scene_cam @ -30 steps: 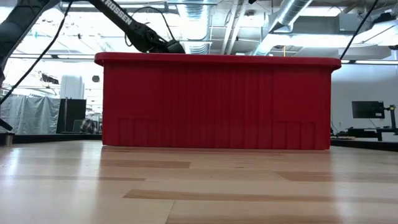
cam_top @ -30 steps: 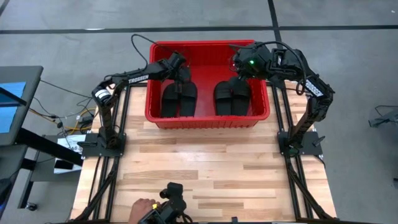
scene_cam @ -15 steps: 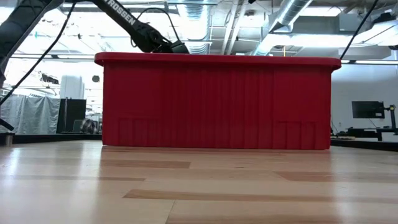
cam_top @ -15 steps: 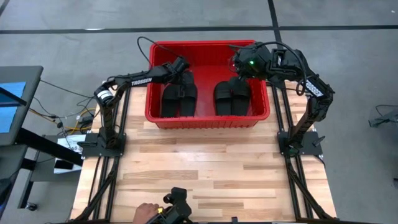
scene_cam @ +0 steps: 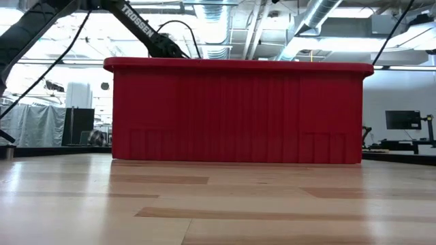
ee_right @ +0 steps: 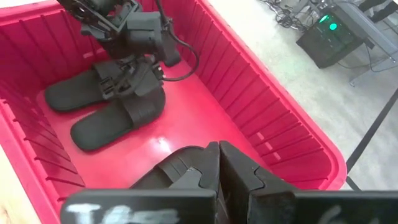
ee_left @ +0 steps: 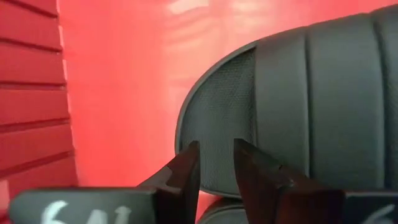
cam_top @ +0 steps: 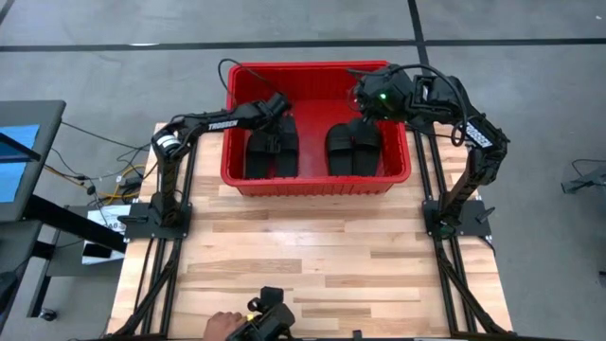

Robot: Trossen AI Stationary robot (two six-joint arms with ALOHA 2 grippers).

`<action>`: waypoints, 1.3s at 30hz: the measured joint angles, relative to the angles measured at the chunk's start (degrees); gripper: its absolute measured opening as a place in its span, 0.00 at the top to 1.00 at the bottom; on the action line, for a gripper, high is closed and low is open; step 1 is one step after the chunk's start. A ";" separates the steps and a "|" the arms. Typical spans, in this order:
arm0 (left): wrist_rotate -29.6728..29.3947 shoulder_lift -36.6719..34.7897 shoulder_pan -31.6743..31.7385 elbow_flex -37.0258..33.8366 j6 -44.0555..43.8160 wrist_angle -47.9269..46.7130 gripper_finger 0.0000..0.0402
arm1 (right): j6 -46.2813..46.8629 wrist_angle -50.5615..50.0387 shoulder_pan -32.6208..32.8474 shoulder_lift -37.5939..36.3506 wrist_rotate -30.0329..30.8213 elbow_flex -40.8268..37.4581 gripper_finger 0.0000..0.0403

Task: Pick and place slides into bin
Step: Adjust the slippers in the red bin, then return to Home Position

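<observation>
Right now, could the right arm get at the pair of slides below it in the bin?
Probably yes: the right hand hangs shut well above the bin, over that pair of slides, with nothing between; it must open first.

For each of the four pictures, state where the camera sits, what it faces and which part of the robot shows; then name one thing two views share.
High view: overhead, facing down on the bin, slides, both arms.
Low view: table height, facing the bin's wall; left arm above the rim.
Left wrist view: inside the bin, facing a slide past the left gripper, part open.
Right wrist view: above the bin; right gripper shut.
Shared: high and right wrist views show the slides.
</observation>
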 joint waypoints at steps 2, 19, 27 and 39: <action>-0.29 0.08 -0.25 0.00 -0.14 -0.30 0.78 | 0.00 -0.04 0.00 0.00 0.00 0.00 1.00; -3.59 -0.11 -0.87 4.27 -1.56 -4.21 0.78 | -0.46 -0.22 -0.04 0.00 0.00 0.00 1.00; 1.15 -1.51 1.31 15.15 -6.89 -13.00 0.78 | -0.50 -0.51 -0.04 0.00 2.17 0.00 1.00; 20.94 -31.47 9.38 13.07 -23.02 -11.25 0.78 | -5.23 11.00 1.40 -5.45 -6.48 0.00 1.00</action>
